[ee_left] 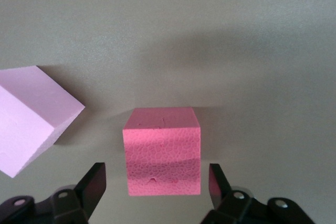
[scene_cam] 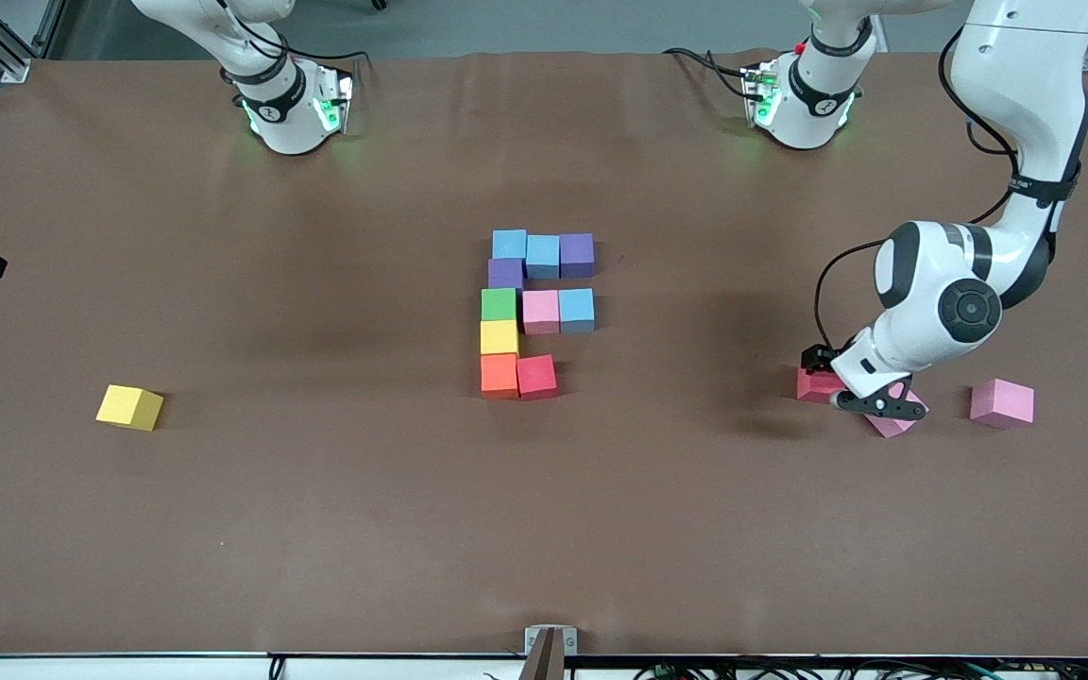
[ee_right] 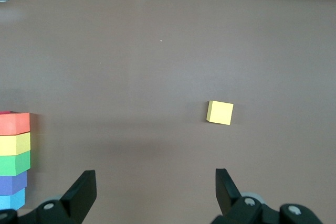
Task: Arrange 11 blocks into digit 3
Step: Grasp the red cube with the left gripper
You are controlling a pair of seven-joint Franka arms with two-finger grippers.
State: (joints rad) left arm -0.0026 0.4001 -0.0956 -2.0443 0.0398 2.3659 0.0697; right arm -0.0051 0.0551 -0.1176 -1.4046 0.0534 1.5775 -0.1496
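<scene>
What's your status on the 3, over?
Left gripper jaws straddling red block, not gripped. Right gripper open, waiting. Digit one block short. Pale pink cube close beside.

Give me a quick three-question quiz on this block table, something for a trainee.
1. True or false: the left gripper is already clamped on the red block.
2. How many cubes make up the block figure right now?
3. The loose yellow block lies: A) toward the right arm's end of the table, B) toward the left arm's end, C) touching the figure.

Key: 1 false, its fingers straddle the block with gaps showing. 2 ten. 3 A.
</scene>
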